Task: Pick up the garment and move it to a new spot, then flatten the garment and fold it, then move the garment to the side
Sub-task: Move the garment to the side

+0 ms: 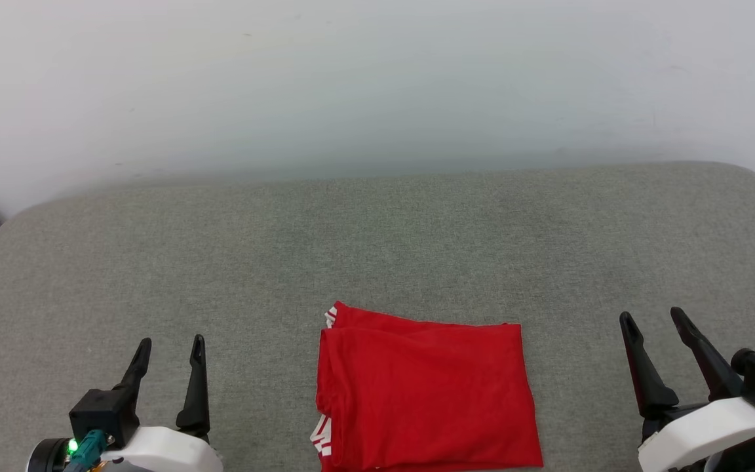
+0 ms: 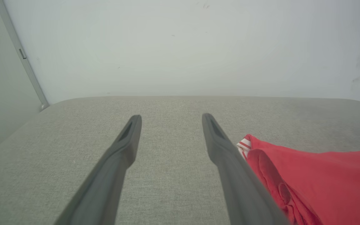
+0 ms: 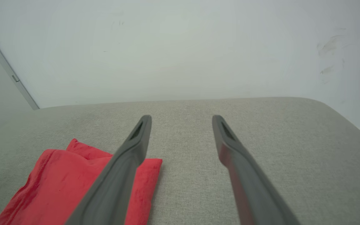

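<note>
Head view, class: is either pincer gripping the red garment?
No, the left pincer and right pincer stand open on either side of the folded garment, apart from it, over the grey cushion.

Left end effector [image 1: 171, 341]: lower left of the head view; two long dark fingers [image 1: 195, 387] pointing up the view, spread apart, nothing between them. Pale wrist shell [image 1: 161, 452] below; green light [image 1: 73, 447] lit beside it.
Right end effector [image 1: 652, 316]: lower right; fingers parted, leaning slightly leftward, empty. White forearm [image 1: 698, 429] enters from the corner.
Wrist views: each pair of fingers splayed in a V, tips well apart
</note>
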You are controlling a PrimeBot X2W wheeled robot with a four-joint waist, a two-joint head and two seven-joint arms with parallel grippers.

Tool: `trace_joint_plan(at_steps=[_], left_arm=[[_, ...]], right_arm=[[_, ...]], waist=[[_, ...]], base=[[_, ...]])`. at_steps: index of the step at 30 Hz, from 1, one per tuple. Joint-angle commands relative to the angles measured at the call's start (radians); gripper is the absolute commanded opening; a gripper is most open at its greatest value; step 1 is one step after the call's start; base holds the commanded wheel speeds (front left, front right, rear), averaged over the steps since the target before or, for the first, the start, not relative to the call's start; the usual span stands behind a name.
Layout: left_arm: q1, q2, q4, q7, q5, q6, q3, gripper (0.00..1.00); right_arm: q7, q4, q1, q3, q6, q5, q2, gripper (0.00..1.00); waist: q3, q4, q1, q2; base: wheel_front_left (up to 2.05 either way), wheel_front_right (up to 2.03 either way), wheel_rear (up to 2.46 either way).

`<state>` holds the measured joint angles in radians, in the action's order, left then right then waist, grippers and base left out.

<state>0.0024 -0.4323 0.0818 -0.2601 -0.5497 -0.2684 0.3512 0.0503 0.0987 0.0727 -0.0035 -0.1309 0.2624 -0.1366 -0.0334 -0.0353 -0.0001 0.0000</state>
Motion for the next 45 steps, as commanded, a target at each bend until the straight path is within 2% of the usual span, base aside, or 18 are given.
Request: trace_joint_plan(at_steps=[1,6,9,12,18,21,26,29,32,34,37,39,40,41,42,43,45], left_arm=[[-0.01,0.003,-0.002,-0.007,0.005,0.0,-0.004,1.0],[-0.012,0.012,-0.007,-0.007,0.012,0.002,-0.021,1.0],[-0.013,0.02,-0.013,-0.007,0.02,0.003,-0.03,1.0],[-0.016,0.028,-0.021,-0.007,0.028,0.006,-0.044,1.0],[-0.028,0.062,-0.041,-0.007,0.058,0.014,-0.076,1.0],[-0.034,0.083,-0.048,-0.006,0.081,0.024,-0.086,1.0],[-0.039,0.117,-0.051,-0.005,0.112,0.04,-0.105,1.0],[-0.051,0.136,-0.053,-0.005,0.13,0.057,-0.109,1.0],[-0.065,0.16,-0.045,-0.005,0.146,0.076,-0.105,1.0],[-0.077,0.176,-0.035,-0.005,0.154,0.087,-0.104,1.0],[-0.102,0.195,-0.02,-0.005,0.166,0.106,-0.107,1.0],[-0.12,0.213,-0.004,-0.005,0.178,0.126,-0.109,1.0],[-0.124,0.215,0.002,-0.005,0.18,0.129,-0.112,1.0],[-0.127,0.219,0.005,-0.005,0.184,0.134,-0.117,1.0],[-0.13,0.223,0.008,-0.005,0.187,0.138,-0.121,1.0],[-0.132,0.229,0.01,-0.005,0.191,0.142,-0.124,1.0],[-0.131,0.234,0.015,-0.005,0.197,0.147,-0.133,1.0]], right_arm=[[0.003,0.011,0.015,-0.002,0.0,-0.007,0.004,1.0],[0.033,0.017,0.017,-0.024,0.0,-0.015,0.004,1.0],[0.067,0.015,0.008,-0.083,0.0,-0.011,-0.006,1.0],[0.143,-0.01,-0.001,-0.166,0.0,0.049,-0.013,1.0],[0.41,-0.12,-0.033,-0.35,0.0,0.242,-0.063,1.0],[0.573,-0.209,-0.046,-0.423,0.0,0.34,-0.066,1.0],[0.84,-0.367,-0.111,-0.535,0.0,0.503,0.027,1.0],[0.957,-0.442,-0.191,-0.59,0.0,0.631,0.07,1.0],[1.03,-0.538,-0.251,-0.588,0.0,0.697,0.087,1.0],[1.053,-0.623,-0.301,-0.548,0.0,0.76,0.089,1.0],[1.042,-0.735,-0.355,-0.471,0.0,0.845,0.089,1.0],[1.011,-0.802,-0.391,-0.384,0.0,0.878,0.098,1.0],[0.997,-0.812,-0.395,-0.358,0.0,0.883,0.101,0.91],[0.986,-0.823,-0.399,-0.341,-0.001,0.899,0.102,0.38],[0.975,-0.83,-0.403,-0.327,-0.001,0.908,0.103,0.04],[0.965,-0.833,-0.403,-0.311,-0.001,0.903,0.104,0.0],[0.953,-0.825,-0.402,-0.29,-0.001,0.903,0.105,0.0]], waist=[[0.002,0.001,0.0001,0.0],[0.01,0.002,0.0001,0.0],[0.016,0.006,0.0001,0.0],[0.024,0.014,0.0001,0.0],[0.039,0.043,0.0001,0.0],[0.051,0.067,0.0001,0.0],[0.074,0.107,0.0001,0.0],[0.103,0.13,0.0001,0.0],[0.129,0.15,0.0001,0.0],[0.143,0.163,0.0001,0.0],[0.164,0.179,0.0001,0.0],[0.178,0.195,0.0001,0.0],[0.179,0.199,0.0001,0.0],[0.179,0.202,0.0001,0.0],[0.18,0.203,0.0001,0.0],[0.18,0.204,0.0001,0.0],[0.177,0.2,0.0001,0.0]], base=[[0.0,0.0,0.0],[0.0,0.0,0.0],[0.0,0.0,0.0],[0.0,0.0,0.0],[0.0,0.0,0.0],[0.0,0.0,0.0],[0.0,0.0,0.0],[0.0,0.0,0.0],[0.0,0.0,0.0],[0.0,0.0,0.0],[0.0,0.0,0.0],[0.0,0.0,0.0],[0.0,0.0,0.0],[0.0,0.0,0.0],[0.0,0.0,0.0],[0.0,0.0,0.0],[0.0,0.0,0.0]])
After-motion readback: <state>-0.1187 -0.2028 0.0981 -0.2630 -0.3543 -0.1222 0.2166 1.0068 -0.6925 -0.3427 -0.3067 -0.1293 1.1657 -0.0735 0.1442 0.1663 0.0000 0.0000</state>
